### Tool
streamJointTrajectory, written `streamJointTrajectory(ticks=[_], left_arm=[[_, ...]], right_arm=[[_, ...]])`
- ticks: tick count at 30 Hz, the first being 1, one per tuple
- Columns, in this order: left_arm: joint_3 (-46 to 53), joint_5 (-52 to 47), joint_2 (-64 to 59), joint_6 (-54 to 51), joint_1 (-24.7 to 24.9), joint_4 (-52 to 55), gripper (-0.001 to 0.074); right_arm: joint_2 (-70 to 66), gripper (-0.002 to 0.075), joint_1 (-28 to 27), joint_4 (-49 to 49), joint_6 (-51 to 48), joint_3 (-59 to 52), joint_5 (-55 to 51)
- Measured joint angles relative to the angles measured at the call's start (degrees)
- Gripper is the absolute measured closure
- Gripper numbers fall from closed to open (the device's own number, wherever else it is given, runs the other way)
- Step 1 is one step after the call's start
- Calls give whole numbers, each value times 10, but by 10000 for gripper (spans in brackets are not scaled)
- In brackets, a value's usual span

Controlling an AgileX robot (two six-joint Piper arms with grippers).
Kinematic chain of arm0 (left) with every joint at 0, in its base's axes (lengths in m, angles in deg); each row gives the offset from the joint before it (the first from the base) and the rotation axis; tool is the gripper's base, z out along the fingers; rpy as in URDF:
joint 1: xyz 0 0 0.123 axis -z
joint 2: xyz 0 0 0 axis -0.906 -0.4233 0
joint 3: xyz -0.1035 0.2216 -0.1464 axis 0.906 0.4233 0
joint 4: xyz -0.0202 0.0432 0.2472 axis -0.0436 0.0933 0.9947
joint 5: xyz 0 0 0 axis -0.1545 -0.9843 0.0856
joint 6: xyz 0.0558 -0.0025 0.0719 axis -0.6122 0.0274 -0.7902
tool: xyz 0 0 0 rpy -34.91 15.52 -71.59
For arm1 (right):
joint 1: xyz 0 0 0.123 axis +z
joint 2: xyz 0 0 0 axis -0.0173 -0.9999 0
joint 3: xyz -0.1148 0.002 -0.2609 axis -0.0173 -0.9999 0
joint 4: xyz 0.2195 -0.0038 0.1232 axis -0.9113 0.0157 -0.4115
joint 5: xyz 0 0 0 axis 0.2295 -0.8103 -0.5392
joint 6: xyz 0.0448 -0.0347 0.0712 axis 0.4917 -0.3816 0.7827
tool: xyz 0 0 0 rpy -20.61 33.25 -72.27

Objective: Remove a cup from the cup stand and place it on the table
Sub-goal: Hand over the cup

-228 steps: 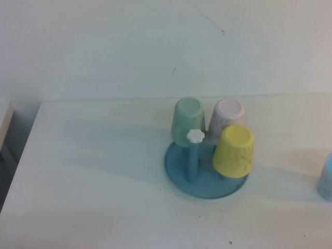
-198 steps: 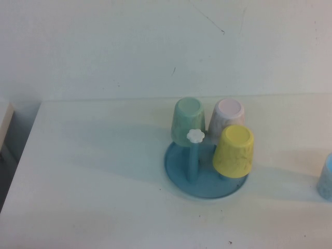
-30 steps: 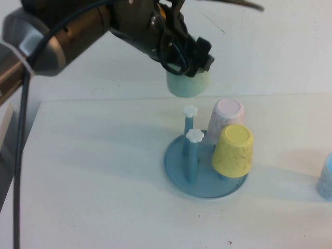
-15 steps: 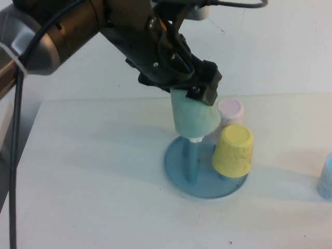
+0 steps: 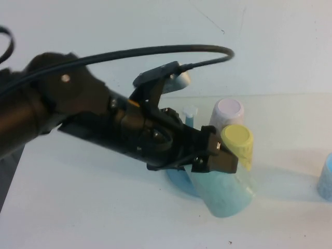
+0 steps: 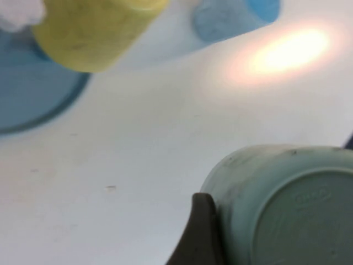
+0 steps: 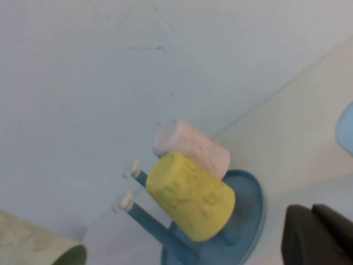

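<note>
Cup (image 5: 224, 189): clamped in left claw (image 5: 220, 162), apparently tilted mouth-down well above bench (image 5: 93, 207); right claw (image 7: 317, 234) shut, empty, apart.

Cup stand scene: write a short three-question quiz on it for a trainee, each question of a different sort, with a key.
1. True or false: the mint-green cup sits on a peg of the cup stand.
2. Which cups hang on the stand?
A. yellow and pink
B. yellow and mint-green
C. pink only
3. Fill in: the cup is held by the ____ gripper.

Key
1. False. The left gripper holds it tilted, in front of the stand and high over the table.
2. A. The yellow cup and the pink cup are on pegs; two pegs stand bare.
3. Left. The right gripper is shut, off to the stand's side.
</note>
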Motion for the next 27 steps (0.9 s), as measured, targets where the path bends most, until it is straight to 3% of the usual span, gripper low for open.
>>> streamJointTrajectory(ticks=[7,15,20,27], left_arm=[[55,21,53,-17,-30,-220,170],[136,12,64,-104,-46,-383,170],[250,1,83,-219,-48,-481,170],[276,10,87,-197,-58,-494,170]], right_arm=[[0,727,0,-21,-56,0,72],[0,727,0,-54,-193,0,7],[0,727,0,-205,-405,0,-33],[-43,727,0,-419,-765,6,-154]])
